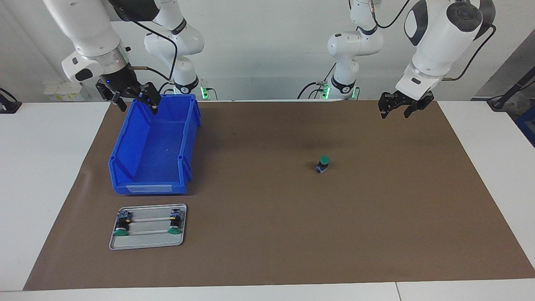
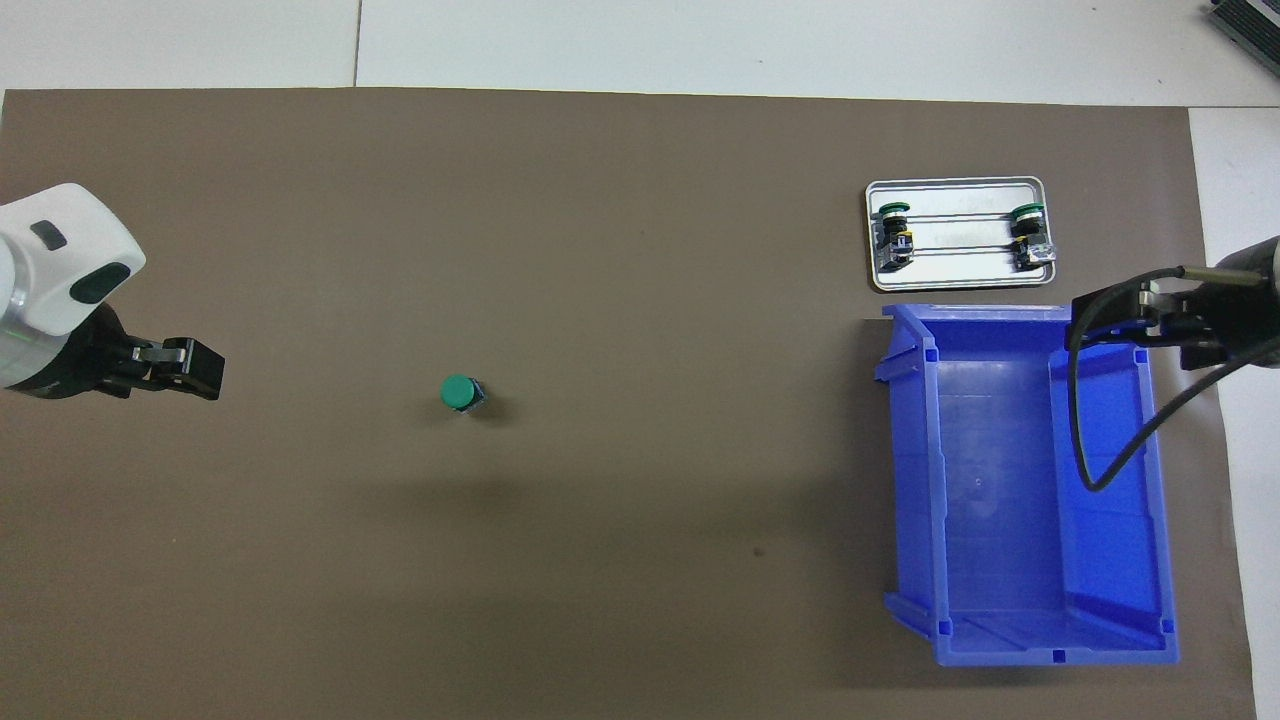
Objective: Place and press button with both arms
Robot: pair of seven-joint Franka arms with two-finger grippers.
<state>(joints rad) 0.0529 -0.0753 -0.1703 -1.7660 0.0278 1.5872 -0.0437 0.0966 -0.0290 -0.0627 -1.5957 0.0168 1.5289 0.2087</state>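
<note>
From the facing view, the button (image 1: pixel 323 163) stands upright on the brown mat (image 1: pixel 267 234), green cap up, well apart from both grippers. The left gripper (image 1: pixel 400 106) hangs empty over the mat's end farthest from the bin, fingers parted. The right gripper (image 1: pixel 133 97) hangs spread wide over the blue bin (image 1: pixel 154 150), at the rim nearest the tray. A metal tray (image 1: pixel 147 242) carries two more buttons.

From overhead, the button (image 2: pixel 461 394) sits mid-mat toward the left arm's end, clear of the left gripper (image 2: pixel 190 366). White tabletop (image 2: pixel 700 45) borders the mat.
</note>
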